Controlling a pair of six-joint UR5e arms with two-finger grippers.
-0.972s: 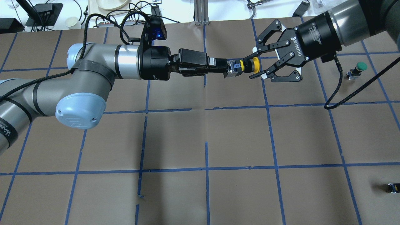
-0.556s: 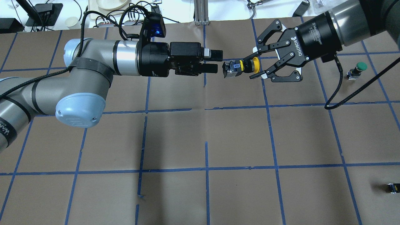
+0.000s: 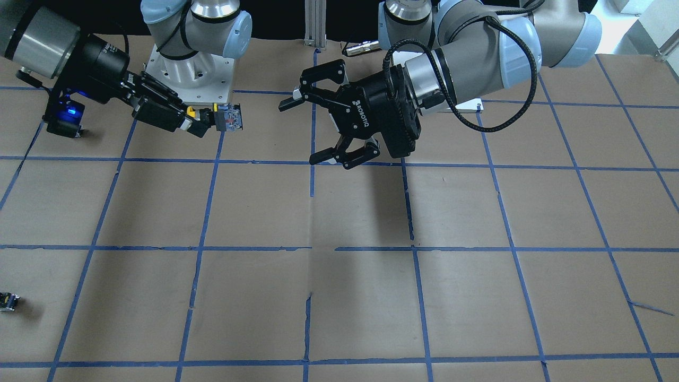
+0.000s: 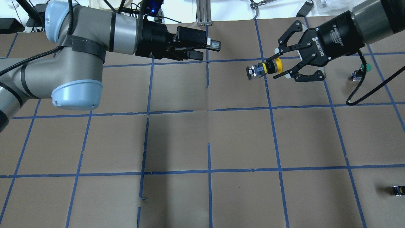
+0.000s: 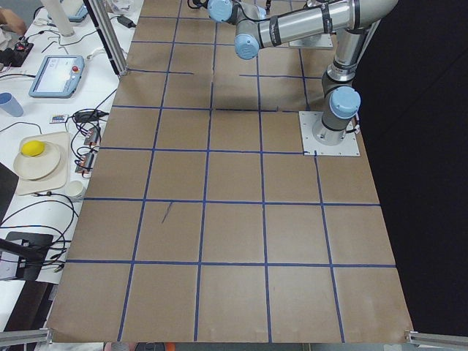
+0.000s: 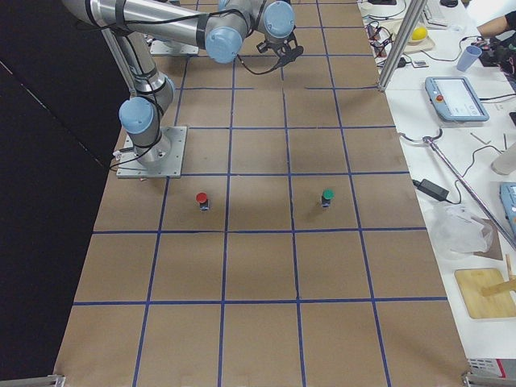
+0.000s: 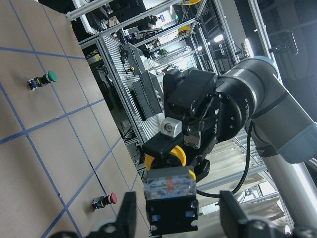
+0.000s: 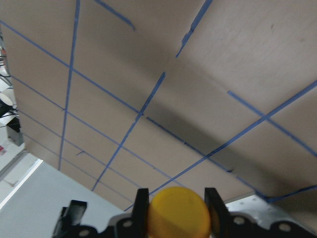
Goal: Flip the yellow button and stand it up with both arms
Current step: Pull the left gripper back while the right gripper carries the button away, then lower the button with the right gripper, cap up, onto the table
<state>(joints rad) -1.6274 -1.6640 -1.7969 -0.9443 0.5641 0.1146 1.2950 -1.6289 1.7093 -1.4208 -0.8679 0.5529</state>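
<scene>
Looking down from behind the robot, you see the tabletop nearest you covered in brown paper. It is ruled into squares by blue tape lines, and the paper shows seams and small tears. A small black switch block lies at the near right edge. Farther back on the right, a green button stands upright on the paper. Past the far edge, a white bench is cluttered with gear.

Your yellow button hangs above the tabletop on the right side, lying sideways in the right claw. That claw is clenched on the button's neck just by the round yellow cap. The cap faces the claw's palm. The black-and-grey blocky body, with a blue patch, points toward the left claw. The left claw is spread wide, holds nothing, and sits well apart from the button.
</scene>
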